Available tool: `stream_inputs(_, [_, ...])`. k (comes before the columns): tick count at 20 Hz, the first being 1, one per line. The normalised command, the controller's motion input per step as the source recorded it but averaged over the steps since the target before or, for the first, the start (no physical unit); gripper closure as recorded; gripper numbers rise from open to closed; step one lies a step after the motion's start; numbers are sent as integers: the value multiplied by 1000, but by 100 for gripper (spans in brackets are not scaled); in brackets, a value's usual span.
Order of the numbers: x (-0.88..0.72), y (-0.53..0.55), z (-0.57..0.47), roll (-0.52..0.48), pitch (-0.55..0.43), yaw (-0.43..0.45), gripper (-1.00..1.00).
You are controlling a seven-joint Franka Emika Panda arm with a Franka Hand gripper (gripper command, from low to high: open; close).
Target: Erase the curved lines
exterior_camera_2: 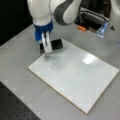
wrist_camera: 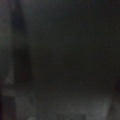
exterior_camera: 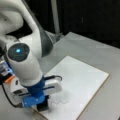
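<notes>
- The white-and-blue end effector [exterior_camera: 43, 105] stands low over the white rectangular board [exterior_camera: 82, 82], at its corner, with a black rectangular eraser block [exterior_camera: 43, 106] under it; whether clamped, I cannot tell
- The thin dark curve lines [exterior_camera: 59, 102] lie just beside it toward a front view's right, long axis running away from the eraser, unerased
- Grey surface [exterior_camera_2: 20, 50] carries the board

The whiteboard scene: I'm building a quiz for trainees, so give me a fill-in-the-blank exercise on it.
1. The curve lines are drawn on a ____ board.
2. The gripper holds a black block at the board's near edge, just to the ____ of the squiggle in a front view.
3. The table under the board is ____ in colour.

Missing words: white; left; grey
</notes>
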Motion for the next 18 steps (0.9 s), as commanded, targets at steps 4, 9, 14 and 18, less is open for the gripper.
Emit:
stream_inputs(4, [-196,90,-163,115,-363,-15,100])
stream_inputs(9, [-179,-7,-138,36,-209,-16,100])
stream_inputs(14, [-184,-12,-198,-28,-119,-45,100])
stream_inputs(18, [-141,36,-242,-14,-124,-39,100])
